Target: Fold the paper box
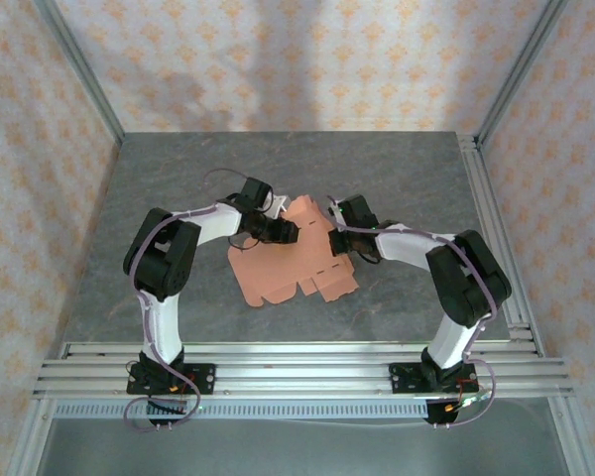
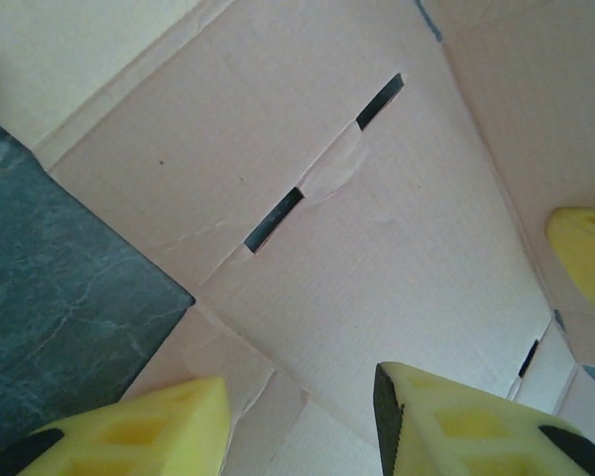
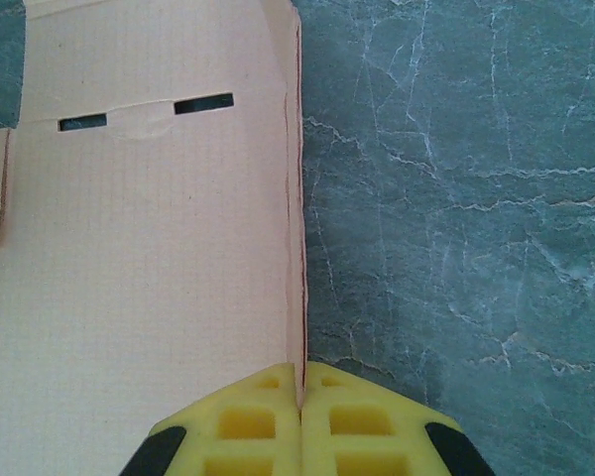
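The paper box is a salmon-orange die-cut sheet, mostly flat in the middle of the table, with its far part lifted between the two grippers. My right gripper is shut on a thin upright side flap of the paper box; in the right wrist view the card edge is pinched between its yellow fingers. My left gripper hovers close over a slotted panel of the paper box, its jaws apart with a creased flap under the gap. A right fingertip shows at that view's edge.
The dark grey marbled table lies around the sheet. Aluminium rails run along the near edge and another rail down the right side. Patterned walls close in the left, back and right.
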Robot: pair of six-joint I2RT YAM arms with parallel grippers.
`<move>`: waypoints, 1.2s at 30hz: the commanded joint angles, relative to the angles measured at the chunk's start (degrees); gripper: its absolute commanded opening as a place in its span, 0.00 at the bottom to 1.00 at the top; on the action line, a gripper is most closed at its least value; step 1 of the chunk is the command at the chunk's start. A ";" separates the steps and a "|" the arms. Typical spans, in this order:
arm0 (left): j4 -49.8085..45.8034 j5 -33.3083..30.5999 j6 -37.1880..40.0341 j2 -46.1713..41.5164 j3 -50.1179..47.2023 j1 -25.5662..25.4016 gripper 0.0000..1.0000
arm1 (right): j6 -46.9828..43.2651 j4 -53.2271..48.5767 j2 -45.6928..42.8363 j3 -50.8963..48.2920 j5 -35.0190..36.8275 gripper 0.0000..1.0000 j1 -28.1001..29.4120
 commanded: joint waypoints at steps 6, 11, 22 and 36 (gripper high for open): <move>-1.37 -6.06 -1.74 3.19 -1.06 -0.17 0.48 | -2.35 -1.56 1.37 2.17 6.48 0.00 2.15; 1.77 -4.88 -4.07 -2.43 -1.13 0.09 0.58 | -2.76 -1.60 0.37 2.04 8.25 0.00 2.20; -1.84 -6.13 -8.54 -5.62 11.27 0.71 0.87 | -3.50 4.19 -1.80 -1.24 7.19 0.00 2.62; -22.15 -1.23 -2.05 13.31 40.49 0.47 0.73 | -6.82 8.37 -2.86 -3.37 6.25 0.00 4.51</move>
